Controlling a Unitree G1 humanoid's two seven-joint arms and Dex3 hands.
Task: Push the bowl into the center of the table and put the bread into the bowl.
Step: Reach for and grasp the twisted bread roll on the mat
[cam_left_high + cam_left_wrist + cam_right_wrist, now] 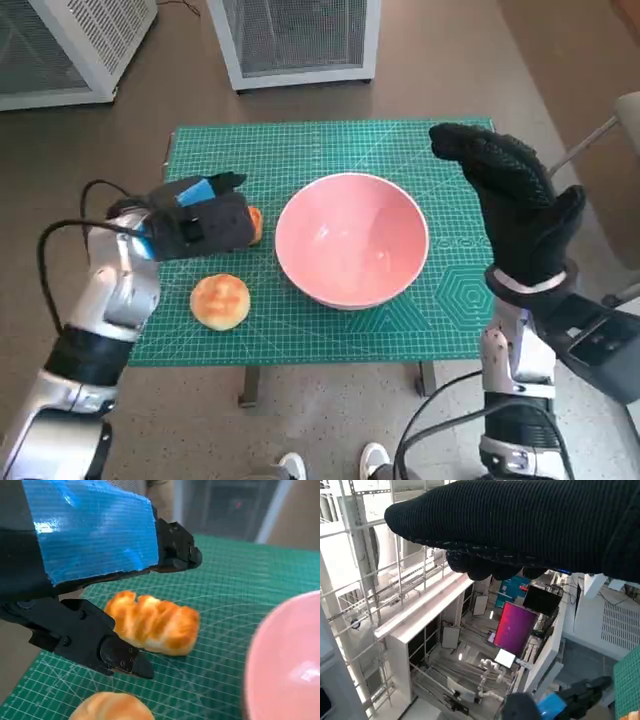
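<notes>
The pink bowl (350, 240) stands empty near the middle of the green mat (300, 145); its rim (285, 665) also shows in the left wrist view. A long braided bread (152, 622) lies on the mat left of the bowl, mostly hidden in the head view, where only its end (256, 224) shows. My left hand (195, 225) hovers over it with fingers (175, 555) apart on either side, and no grip shows. A round bun (220, 301) lies nearer the front edge. My right hand (512, 205) is raised beside the bowl's right side, holding nothing.
Two white vented cabinets (295, 40) stand on the floor behind the table. A person's feet (330, 465) show below the front edge. A black cable (60, 235) loops by my left forearm. Bare mat lies right of the bowl.
</notes>
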